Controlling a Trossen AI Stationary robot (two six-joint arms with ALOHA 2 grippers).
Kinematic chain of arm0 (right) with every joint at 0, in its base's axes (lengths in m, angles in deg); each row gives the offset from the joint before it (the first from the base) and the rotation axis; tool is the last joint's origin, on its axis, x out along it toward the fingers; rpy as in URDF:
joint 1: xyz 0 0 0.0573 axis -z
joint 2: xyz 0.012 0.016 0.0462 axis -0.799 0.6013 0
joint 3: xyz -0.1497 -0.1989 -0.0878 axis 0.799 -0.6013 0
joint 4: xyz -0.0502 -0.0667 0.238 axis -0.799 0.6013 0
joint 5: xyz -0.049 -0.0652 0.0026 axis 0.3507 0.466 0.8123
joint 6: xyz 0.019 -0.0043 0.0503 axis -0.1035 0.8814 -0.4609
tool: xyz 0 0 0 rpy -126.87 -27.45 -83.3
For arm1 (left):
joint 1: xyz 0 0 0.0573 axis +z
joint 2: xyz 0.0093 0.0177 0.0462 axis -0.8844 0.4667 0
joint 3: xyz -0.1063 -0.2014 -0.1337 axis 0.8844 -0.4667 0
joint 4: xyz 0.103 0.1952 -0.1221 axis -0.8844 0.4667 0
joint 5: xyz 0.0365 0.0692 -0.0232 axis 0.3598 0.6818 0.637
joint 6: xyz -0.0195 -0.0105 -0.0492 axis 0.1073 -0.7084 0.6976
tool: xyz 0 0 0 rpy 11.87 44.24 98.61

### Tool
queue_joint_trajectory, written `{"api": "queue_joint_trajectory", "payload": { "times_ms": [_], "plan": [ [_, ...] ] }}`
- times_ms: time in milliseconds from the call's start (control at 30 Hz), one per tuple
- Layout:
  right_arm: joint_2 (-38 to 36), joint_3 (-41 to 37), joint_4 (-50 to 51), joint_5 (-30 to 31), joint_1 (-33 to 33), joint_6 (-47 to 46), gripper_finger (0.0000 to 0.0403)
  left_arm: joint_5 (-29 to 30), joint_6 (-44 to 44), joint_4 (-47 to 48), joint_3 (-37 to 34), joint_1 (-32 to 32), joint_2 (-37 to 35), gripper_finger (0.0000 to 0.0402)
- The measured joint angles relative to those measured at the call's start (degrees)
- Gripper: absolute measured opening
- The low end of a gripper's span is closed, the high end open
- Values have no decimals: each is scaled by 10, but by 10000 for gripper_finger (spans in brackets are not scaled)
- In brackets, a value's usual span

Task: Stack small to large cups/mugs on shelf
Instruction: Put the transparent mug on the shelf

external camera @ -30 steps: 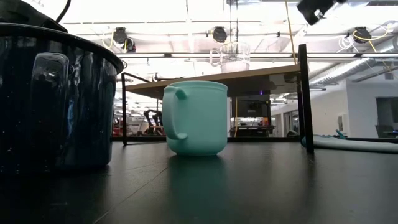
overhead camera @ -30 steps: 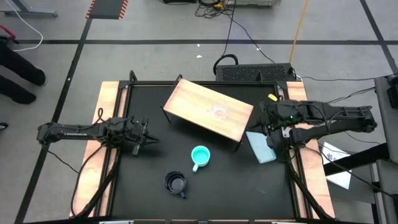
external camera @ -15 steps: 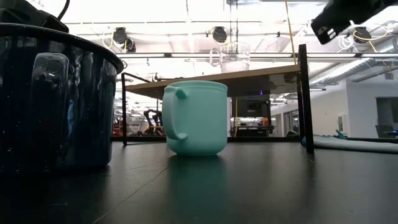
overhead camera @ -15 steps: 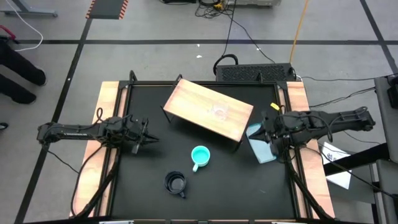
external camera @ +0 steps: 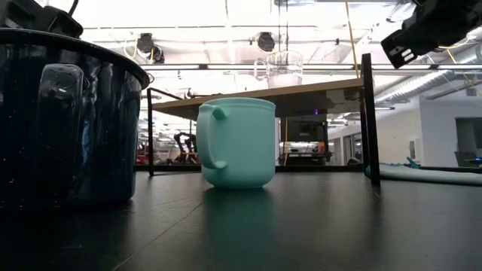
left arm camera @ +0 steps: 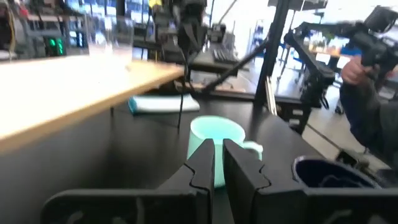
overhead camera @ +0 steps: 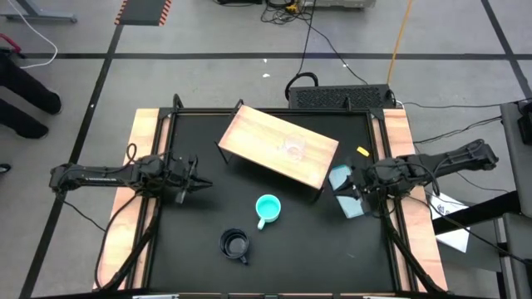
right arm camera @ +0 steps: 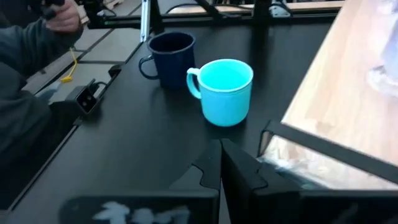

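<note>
- Right gripper [overhead camera: 347, 188] was closed and empty, just right of the shelf [overhead camera: 249, 141].
- Turquoise mug [overhead camera: 267, 208] sat left of it.
- Left gripper [overhead camera: 202, 184] looked nearly closed, empty.

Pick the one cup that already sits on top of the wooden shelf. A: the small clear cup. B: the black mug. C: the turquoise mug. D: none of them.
A: the small clear cup stands on the shelf, while the turquoise mug and the black mug stand on the black tabletop in front of it.
</note>
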Motion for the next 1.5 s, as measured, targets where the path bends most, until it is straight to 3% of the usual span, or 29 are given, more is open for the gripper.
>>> {"api": "queue_joint_trajectory", "payload": {
  "times_ms": [600, 900, 1500],
  "plan": [
    [-108, -135, -113, 33, -34, 9, 0, 22, -41, -43, 0, 0, 0, 33],
    [-145, -201, -226, 33, -34, 3, 0, 134, -93, -93, 0, 0, 0, 33],
    [-147, -205, -283, 27, -34, -4, 0, 135, -94, -85, 0, 0, 0, 33]
  ]
}}
